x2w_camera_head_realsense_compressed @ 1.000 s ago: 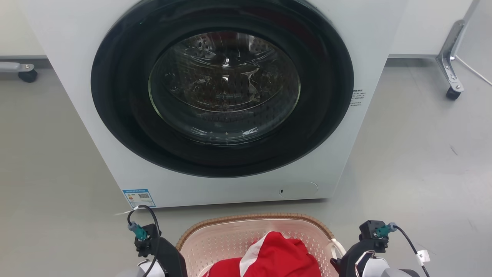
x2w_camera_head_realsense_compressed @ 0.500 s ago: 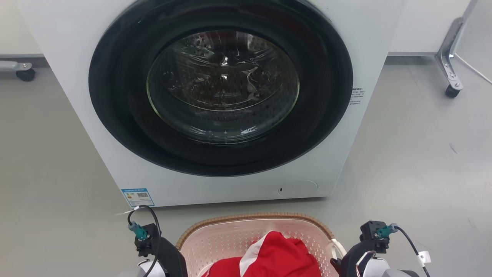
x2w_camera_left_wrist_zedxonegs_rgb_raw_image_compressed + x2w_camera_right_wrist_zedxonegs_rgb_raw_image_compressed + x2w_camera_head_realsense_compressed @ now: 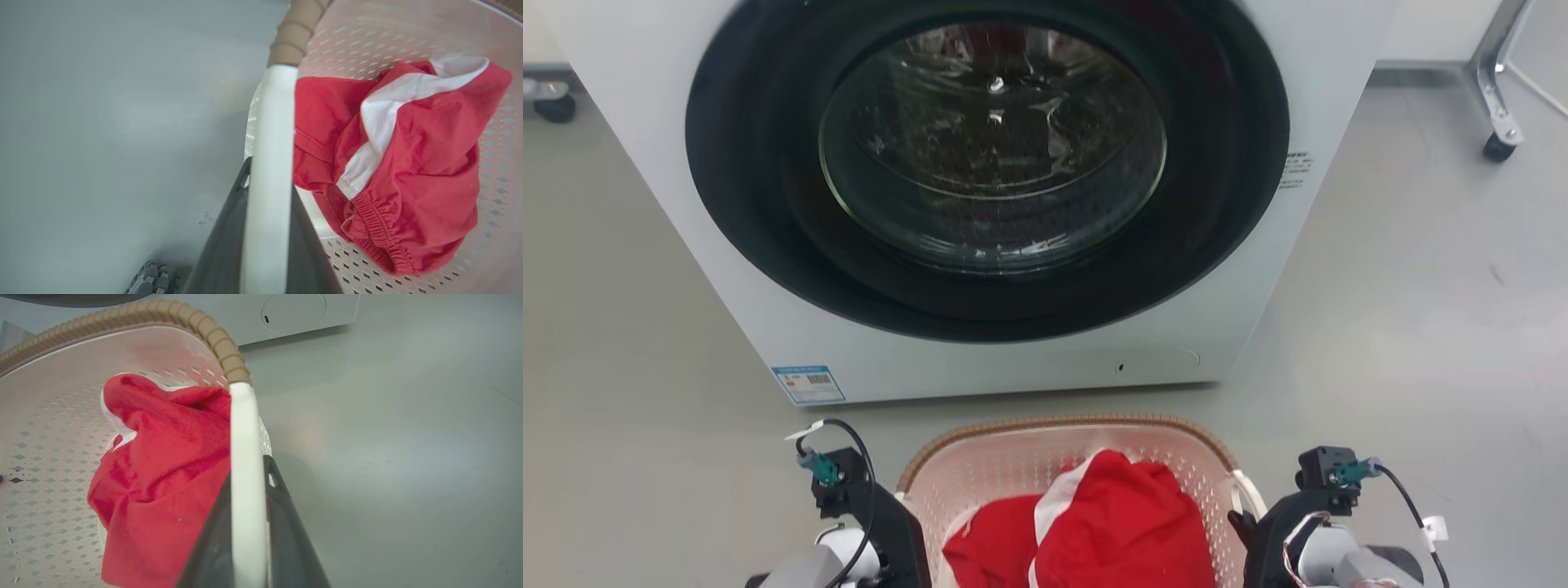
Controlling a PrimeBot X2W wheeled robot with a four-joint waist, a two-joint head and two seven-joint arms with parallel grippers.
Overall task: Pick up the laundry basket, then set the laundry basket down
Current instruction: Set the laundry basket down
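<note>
Laundry basket (image 3: 1045, 425), gripped at both side handles, before a washer (image 3: 980, 371).
Left gripper (image 3: 269, 175): dark fingers clamped on the white left handle (image 3: 271, 122). Right gripper (image 3: 248, 469): fingers clamped likewise on the right handle (image 3: 244, 424). Between the two grips, a red-and-white garment (image 3: 1119, 523) lay inside the basket. Outboard of each gripper, grey floor (image 3: 1405, 327) stretched away. Beyond the fingertips, the brown rim (image 3: 196, 318) curved near the washer front, a strip of floor between them.

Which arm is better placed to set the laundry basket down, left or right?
Neither alone. The left claw is shut on the left white handle of the laundry basket, the right claw on the right handle. Both grips look equal, so both arms should lower it together.
</note>
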